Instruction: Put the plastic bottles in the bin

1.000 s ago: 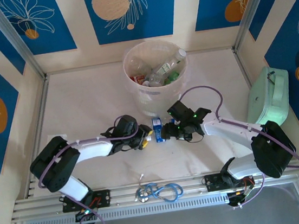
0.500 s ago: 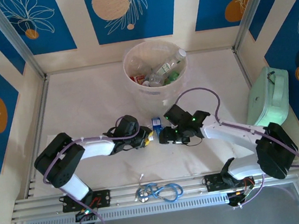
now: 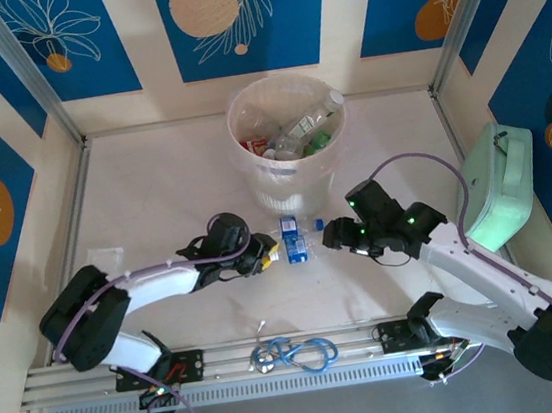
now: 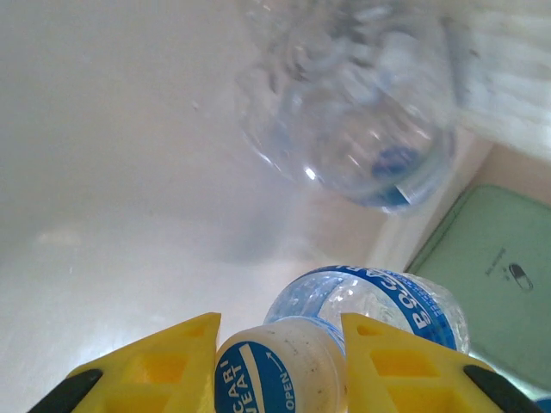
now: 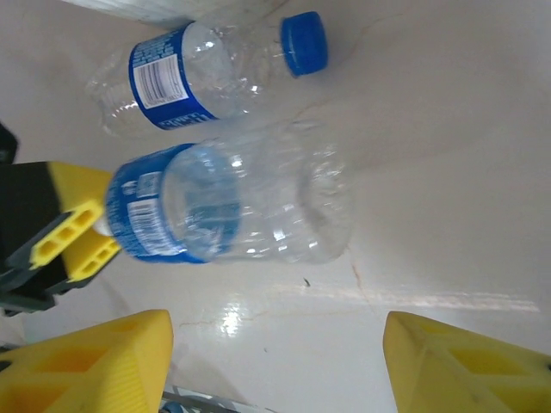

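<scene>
Plastic bottles (image 3: 308, 122) lie heaped in the bin (image 3: 289, 190), well beyond both tools. Two more lie on the desk (image 3: 152, 181) between the tools. The left tool (image 4: 280, 331) is clamped on the neck of the held bottle (image 4: 379, 301). Its wrist view shows that bottle's capped end wedged between the yellow fingers (image 4: 146, 370), a detail too small to make out in the top view. Farther ahead of its tips that view gives a blurred clear bottle (image 4: 353, 95), and off to the right the mint-green case (image 4: 491, 275). The right tool (image 5: 277, 331) stands apart with nothing between its fingers. Its wrist view shows the two desk bottles side by side just ahead of its tips, the blue-capped bottle (image 5: 207, 73) the farther one, and the left tool's finger at the nearer one's neck. The top view adds the blue cable loop (image 3: 296, 353) on the near side of both tools.
</scene>
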Motion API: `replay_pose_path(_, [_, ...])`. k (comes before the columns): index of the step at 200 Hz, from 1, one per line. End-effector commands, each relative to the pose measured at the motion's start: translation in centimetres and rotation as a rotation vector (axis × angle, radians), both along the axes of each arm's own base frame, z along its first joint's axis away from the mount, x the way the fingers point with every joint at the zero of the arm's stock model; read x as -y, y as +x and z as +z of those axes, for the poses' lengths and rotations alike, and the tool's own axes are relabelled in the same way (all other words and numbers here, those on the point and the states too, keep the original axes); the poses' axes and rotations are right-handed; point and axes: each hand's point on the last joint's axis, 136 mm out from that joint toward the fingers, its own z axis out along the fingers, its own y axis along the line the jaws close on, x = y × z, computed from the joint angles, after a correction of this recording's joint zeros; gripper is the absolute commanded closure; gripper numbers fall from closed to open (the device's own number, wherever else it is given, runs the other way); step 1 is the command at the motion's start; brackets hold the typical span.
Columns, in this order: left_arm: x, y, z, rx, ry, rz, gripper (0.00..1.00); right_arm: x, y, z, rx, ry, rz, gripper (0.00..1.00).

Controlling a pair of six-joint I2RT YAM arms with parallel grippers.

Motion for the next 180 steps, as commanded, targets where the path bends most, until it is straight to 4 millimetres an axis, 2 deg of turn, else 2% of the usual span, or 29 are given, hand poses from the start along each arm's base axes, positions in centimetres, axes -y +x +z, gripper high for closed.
replay_pose_path(1, [-1.3, -2.4, 1.2, 0.025, 0.053, -0.095, 0.77, 1.7, -0.4, 2.0, 0.024, -0.014, -0.014, 0.34])
replay_pose_path(25, [-2.7, -3.9, 3.7, 0.067, 0.072, -0.146, 0.76, 3.2, -0.2, 4.5, 0.079, -0.012, -0.049, 0.34])
replay_pose_path(46, [-3.7, -4.9, 6.8, 0.122, 0.092, -0.197, 0.76, 4.7, -0.1, 7.1, 0.139, -0.011, -0.096, 0.34])
replay_pose_path(73, [-4.9, -5.5, 12.0, 0.206, 0.113, -0.236, 0.76, 7.2, 0.0, 9.7, 0.199, -0.024, -0.186, 0.32])
replay_pose_path(94, [-5.7, -4.6, 17.0, 0.295, 0.111, -0.21, 0.76, 7.8, 0.3, 10.0, 0.198, -0.006, -0.228, 0.32])
replay_pose_path(120, [-6.0, -1.6, 23.3, 0.415, 0.065, -0.125, 0.76, 7.3, 0.5, 9.0, 0.167, 0.03, -0.233, 0.34])
replay_pose_path(149, [-4.3, 3.8, 29.7, 0.54, -0.017, -0.055, 0.76, 6.6, 0.5, 8.1, 0.145, 0.065, -0.227, 0.34])
replay_pose_path(169, [-3.2, 8.4, 32.7, 0.603, -0.019, -0.038, 0.76, 6.2, 0.2, 7.8, 0.136, 0.074, -0.21, 0.34])
replay_pose_path(180, [-2.6, 10.7, 33.6, 0.62, -0.001, -0.043, 0.76, 6.1, 0.0, 7.7, 0.129, 0.069, -0.202, 0.34])
